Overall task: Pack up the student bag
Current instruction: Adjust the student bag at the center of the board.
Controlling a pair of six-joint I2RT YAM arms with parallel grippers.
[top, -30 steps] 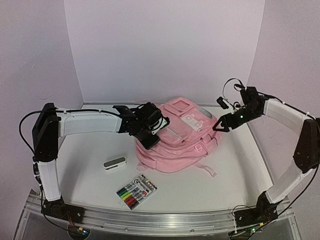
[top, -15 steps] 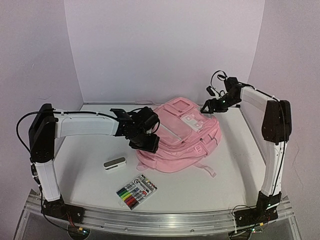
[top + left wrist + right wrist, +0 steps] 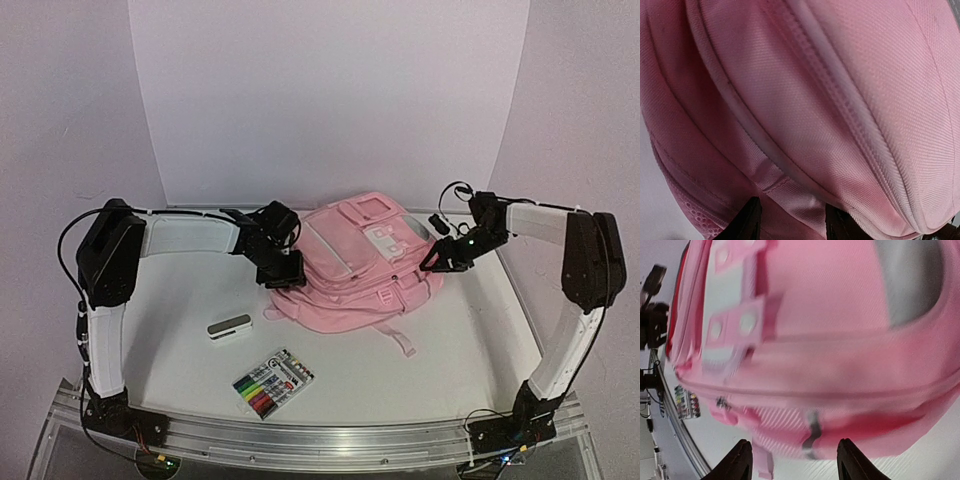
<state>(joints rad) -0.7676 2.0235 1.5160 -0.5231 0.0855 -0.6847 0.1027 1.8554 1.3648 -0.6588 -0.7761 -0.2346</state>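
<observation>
The student bag [image 3: 355, 265], a soft pink backpack, lies in the middle of the table with its front pockets up. My left gripper [image 3: 283, 272] is at the bag's left edge. In the left wrist view [image 3: 792, 227] a fold of the pink fabric [image 3: 805, 125] lies between the part-open jaws. My right gripper [image 3: 432, 262] is at the bag's right side, open and empty. In the right wrist view [image 3: 792, 460] its jaws stand apart just short of a dark zipper pull [image 3: 811, 432] on the bag's side seam [image 3: 840, 390]. That view is blurred.
A small white and grey block [image 3: 230, 327] lies on the table left of the bag. A pack of coloured markers [image 3: 272, 383] lies near the front edge and also shows in the right wrist view [image 3: 687, 402]. A bag strap [image 3: 395, 338] trails toward the front.
</observation>
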